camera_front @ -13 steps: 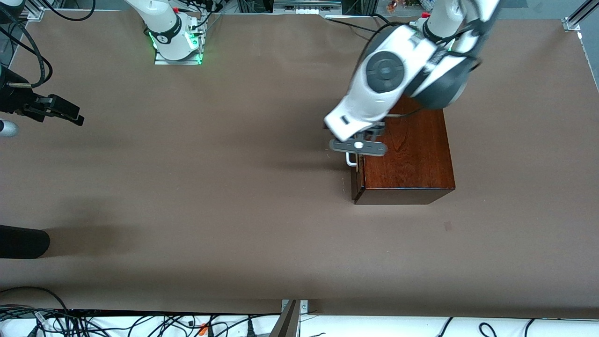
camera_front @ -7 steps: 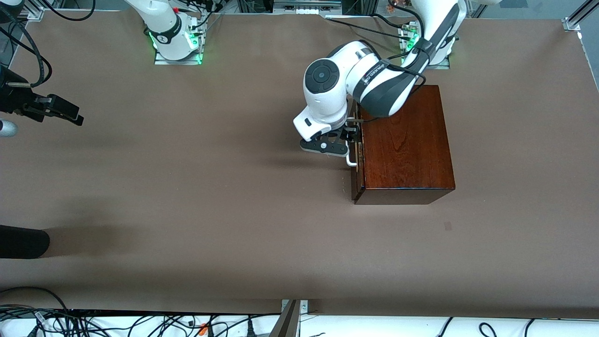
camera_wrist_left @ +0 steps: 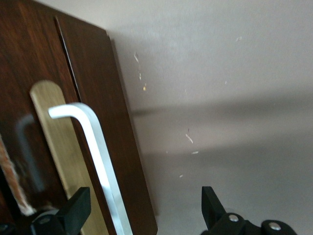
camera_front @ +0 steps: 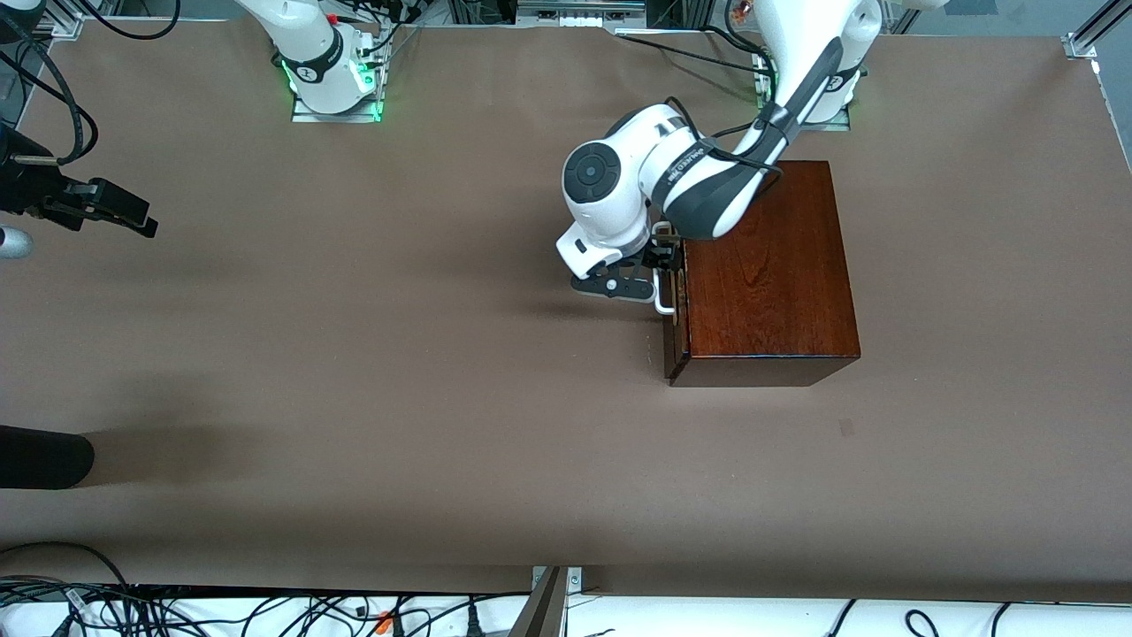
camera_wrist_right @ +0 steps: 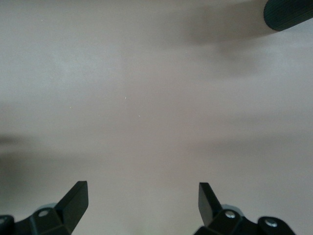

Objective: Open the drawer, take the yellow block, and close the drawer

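Note:
The dark reddish-brown wooden box (camera_front: 765, 274) stands toward the left arm's end of the table. Its drawer (camera_front: 676, 332) is shut, so the pale tray is hidden. The white bar handle (camera_front: 661, 303) sticks out from the drawer front. My left gripper (camera_front: 659, 267) is open, in front of the drawer at handle height. In the left wrist view the handle (camera_wrist_left: 98, 147) and the drawer front (camera_wrist_left: 98, 73) lie between the spread fingers of the left gripper (camera_wrist_left: 144, 198), not gripped. My right gripper (camera_front: 133, 217) waits open over bare table at the right arm's end, and is empty (camera_wrist_right: 142, 196). The yellow block is hidden.
A black rounded object (camera_front: 44, 456) pokes in at the right arm's end of the table, nearer the front camera; it also shows in the right wrist view (camera_wrist_right: 288, 14). Cables (camera_front: 265, 610) run along the table's front edge.
The left arm has swung down from over the box, and its gripper has come to the front of the drawer at the handle. The right arm has not moved.

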Controlling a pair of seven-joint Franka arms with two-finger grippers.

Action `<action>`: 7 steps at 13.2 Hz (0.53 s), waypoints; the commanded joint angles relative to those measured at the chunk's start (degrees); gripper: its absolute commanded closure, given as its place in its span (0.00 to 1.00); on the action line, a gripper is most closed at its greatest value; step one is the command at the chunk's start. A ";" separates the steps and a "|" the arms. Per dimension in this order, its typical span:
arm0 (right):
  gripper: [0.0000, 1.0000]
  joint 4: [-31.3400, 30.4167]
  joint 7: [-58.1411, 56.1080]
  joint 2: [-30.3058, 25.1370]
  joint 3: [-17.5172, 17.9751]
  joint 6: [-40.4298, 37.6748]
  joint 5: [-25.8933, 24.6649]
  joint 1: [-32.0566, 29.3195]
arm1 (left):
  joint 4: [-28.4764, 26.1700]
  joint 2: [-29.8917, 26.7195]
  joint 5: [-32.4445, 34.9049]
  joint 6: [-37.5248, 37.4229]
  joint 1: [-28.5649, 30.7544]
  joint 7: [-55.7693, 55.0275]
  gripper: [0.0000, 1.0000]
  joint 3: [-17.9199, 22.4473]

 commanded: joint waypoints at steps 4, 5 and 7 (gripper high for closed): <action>0.00 0.79 0.37 -0.19 0.76 -0.23 -0.13 -0.87 | -1.16 -0.65 5.33 -4.33 -1.67 -1.63 0.00 0.15; 0.00 0.79 0.46 -0.19 0.76 -0.23 -0.04 -0.87 | -1.25 -0.39 5.33 -4.24 -1.76 -1.63 0.00 0.15; 0.00 0.79 0.37 -0.19 0.76 -0.23 -0.13 -0.87 | -1.25 0.57 5.33 -3.80 -2.02 -1.63 0.00 0.15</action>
